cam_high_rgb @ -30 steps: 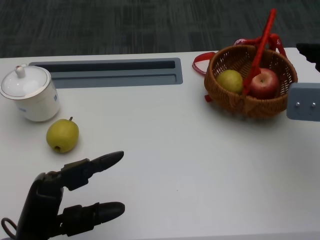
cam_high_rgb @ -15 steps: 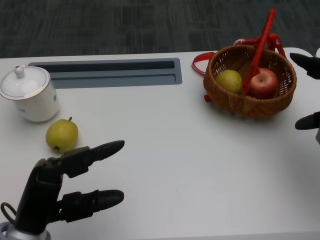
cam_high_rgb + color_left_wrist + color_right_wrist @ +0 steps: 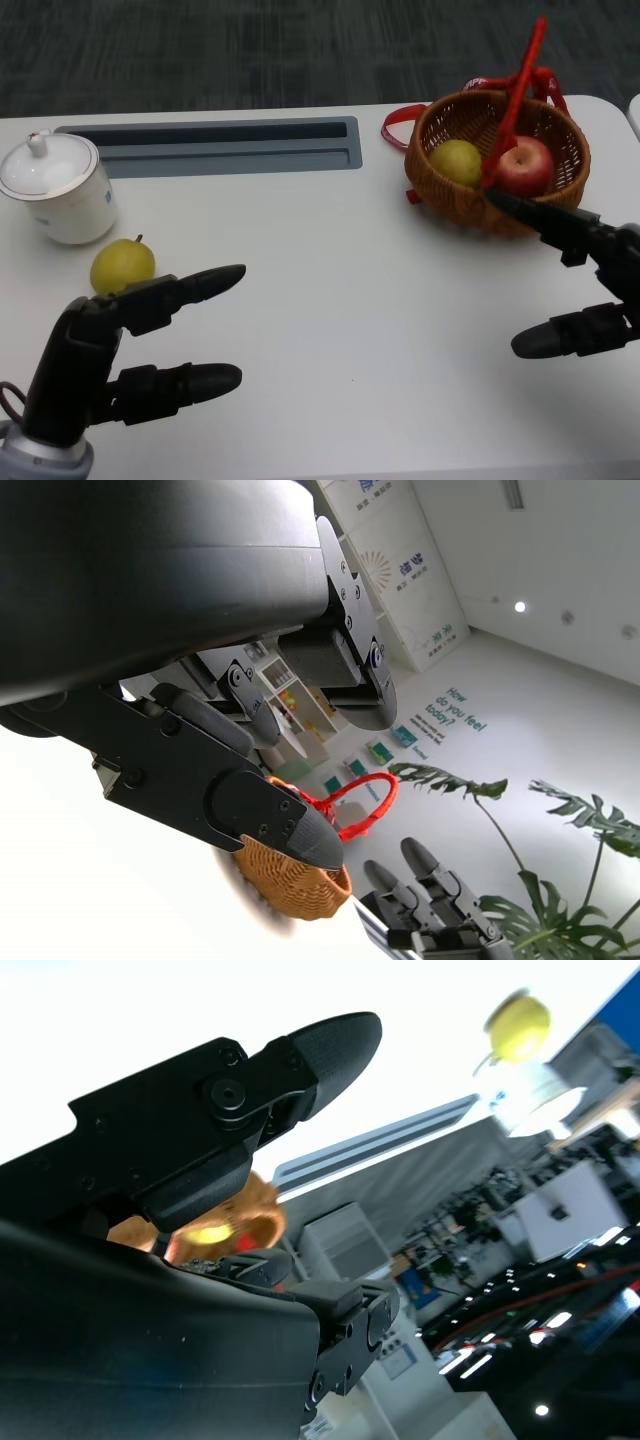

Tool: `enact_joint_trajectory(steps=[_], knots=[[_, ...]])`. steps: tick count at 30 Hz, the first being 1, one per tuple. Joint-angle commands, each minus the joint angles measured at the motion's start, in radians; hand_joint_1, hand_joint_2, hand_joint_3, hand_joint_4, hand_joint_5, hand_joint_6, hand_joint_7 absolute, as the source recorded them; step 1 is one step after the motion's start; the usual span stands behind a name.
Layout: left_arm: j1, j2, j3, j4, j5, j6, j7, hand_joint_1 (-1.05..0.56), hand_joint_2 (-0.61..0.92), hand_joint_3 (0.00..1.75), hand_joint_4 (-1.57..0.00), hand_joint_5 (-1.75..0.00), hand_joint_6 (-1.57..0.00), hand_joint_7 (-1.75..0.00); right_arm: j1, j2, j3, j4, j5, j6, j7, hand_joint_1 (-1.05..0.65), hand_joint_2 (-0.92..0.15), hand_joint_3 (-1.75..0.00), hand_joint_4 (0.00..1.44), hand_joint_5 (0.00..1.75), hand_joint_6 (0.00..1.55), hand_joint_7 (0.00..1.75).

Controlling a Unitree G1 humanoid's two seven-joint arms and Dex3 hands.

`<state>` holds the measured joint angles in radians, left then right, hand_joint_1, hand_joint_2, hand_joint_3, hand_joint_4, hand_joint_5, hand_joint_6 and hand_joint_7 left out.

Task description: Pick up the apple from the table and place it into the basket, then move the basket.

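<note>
Hand R now in view near basket, fingers spread, empty | hand L unchanged, fingers apart, empty | apple in basket

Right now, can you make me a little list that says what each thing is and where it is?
basket: round brown wicker basket with a red handle, at the table's far right
in the basket: red apple and a yellow-green pear, side by side
on the table: second yellow-green pear at the left, beside a white lidded ceramic cup
left hand: holds nothing, fingers apart, near the loose pear
right hand: holds nothing, fingers apart, just in front of the basket
apple step: done
basket move: not yet started
</note>
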<state>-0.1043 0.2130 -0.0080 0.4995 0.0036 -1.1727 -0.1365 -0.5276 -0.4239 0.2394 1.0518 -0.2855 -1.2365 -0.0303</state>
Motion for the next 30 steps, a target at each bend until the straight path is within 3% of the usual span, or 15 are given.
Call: enact_joint_trajectory(steps=[1,12,21,30], knots=[[-0.008,0.021,-0.004,0.006,-0.034,-0.005,-0.028,-0.51,0.77,0.0,-0.92,-0.01,-0.81,-0.01,0.033,0.053,-0.013,-0.03,0.113,-0.026,0.085,-0.62,-0.75,0.0,0.5,0.03,0.42,0.03],[-0.004,0.049,-0.029,-0.014,-0.147,-0.01,-0.134,-0.57,0.71,0.0,-0.91,0.0,-0.82,-0.01,0.092,0.252,-0.024,-0.078,0.435,0.002,0.44,-0.33,-0.72,0.0,0.67,0.02,0.62,0.03],[0.002,0.051,-0.029,-0.041,-0.188,0.006,-0.181,-0.53,0.7,0.0,-0.96,-0.03,-0.88,-0.03,0.087,0.346,-0.077,-0.046,0.483,0.0,0.581,-0.3,-0.74,0.0,0.77,0.02,0.7,0.02],[0.0,0.039,-0.017,-0.036,-0.187,-0.012,-0.195,-0.5,0.7,0.0,-0.99,-0.04,-0.92,-0.04,0.087,0.382,-0.116,-0.03,0.47,0.005,0.636,-0.29,-0.74,0.0,0.79,0.01,0.73,0.01]])
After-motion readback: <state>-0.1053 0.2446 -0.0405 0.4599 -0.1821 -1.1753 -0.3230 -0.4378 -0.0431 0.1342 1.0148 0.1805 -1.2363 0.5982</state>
